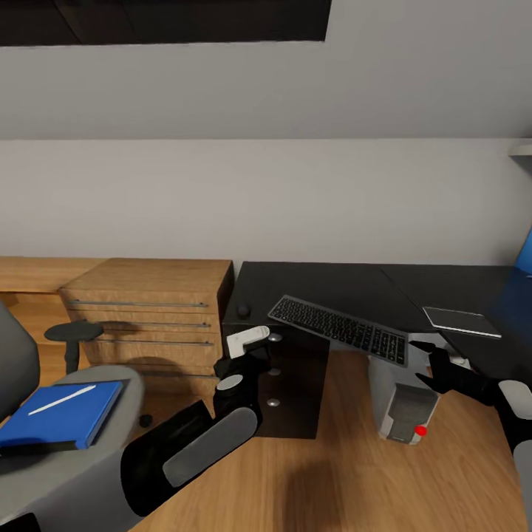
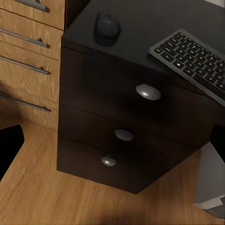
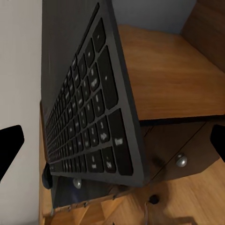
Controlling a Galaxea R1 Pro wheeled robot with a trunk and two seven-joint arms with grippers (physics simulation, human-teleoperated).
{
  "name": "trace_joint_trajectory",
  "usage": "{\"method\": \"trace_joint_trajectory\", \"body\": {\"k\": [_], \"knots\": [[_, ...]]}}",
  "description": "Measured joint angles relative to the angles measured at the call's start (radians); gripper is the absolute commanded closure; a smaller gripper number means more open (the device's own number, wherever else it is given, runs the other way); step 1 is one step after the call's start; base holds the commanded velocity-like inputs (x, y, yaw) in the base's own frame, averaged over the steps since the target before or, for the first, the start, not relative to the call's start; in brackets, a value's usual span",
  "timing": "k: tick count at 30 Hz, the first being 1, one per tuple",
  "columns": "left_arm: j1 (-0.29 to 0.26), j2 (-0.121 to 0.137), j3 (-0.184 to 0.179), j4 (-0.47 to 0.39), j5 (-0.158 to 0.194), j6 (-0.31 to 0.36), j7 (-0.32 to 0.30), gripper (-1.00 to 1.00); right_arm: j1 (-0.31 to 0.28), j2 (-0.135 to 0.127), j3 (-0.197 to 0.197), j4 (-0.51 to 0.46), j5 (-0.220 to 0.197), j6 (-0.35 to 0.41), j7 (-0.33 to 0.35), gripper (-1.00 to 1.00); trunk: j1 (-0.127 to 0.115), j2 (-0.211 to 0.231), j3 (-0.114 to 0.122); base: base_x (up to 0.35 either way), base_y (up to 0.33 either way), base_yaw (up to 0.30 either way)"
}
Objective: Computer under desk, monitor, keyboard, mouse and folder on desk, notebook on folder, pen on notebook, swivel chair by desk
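Observation:
The black keyboard [image 1: 340, 329] lies slanted on the black desk [image 1: 325, 284], its right end hanging over the front edge. My right gripper [image 1: 423, 363] is open just off that end, with the keys [image 3: 89, 117] close ahead of its fingers. The mouse [image 1: 242, 310] sits at the desk's left corner. My left gripper [image 2: 113, 143] is open in front of the dark drawers [image 2: 126, 126]. The grey computer [image 1: 403, 410] stands under the desk. A grey notebook [image 1: 462, 320] lies on the desk's right part. The blue folder [image 1: 63, 414] with a white pen [image 1: 63, 400] rests on the swivel chair [image 1: 89, 458]. The monitor is only partly in view.
A light-wood drawer unit [image 1: 148, 307] stands left of the desk, against the grey wall. Open wooden floor [image 1: 332, 480] lies before the desk. The monitor's blue screen [image 1: 524, 255] shows at the far right edge.

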Motion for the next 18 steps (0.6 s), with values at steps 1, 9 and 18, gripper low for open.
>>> {"method": "trace_joint_trajectory", "body": {"k": [1, 9, 18], "knots": [[0.0, 0.0, -0.002, 0.0, 0.0, 0.0, 0.0, -1.0, 0.0, 0.0, 0.0, 0.0, 0.0, 0.0, 0.0, -1.0, 0.0, 0.0, 0.0, 0.094, 0.0, 0.0], [0.0, 0.0, -0.011, 0.0, 0.0, 0.0, 0.0, -1.0, 0.0, 0.0, 0.0, 0.0, 0.001, -0.001, -0.001, -1.0, 0.0, 0.0, 0.0, 0.029, 0.0, 0.0], [0.0, 0.0, -0.013, 0.0, 0.0, -0.001, 0.0, -1.0, 0.0, 0.0, 0.0, 0.0, 0.001, -0.001, -0.002, -1.0, 0.0, 0.0, 0.0, 0.092, -0.048, 0.0]]}}
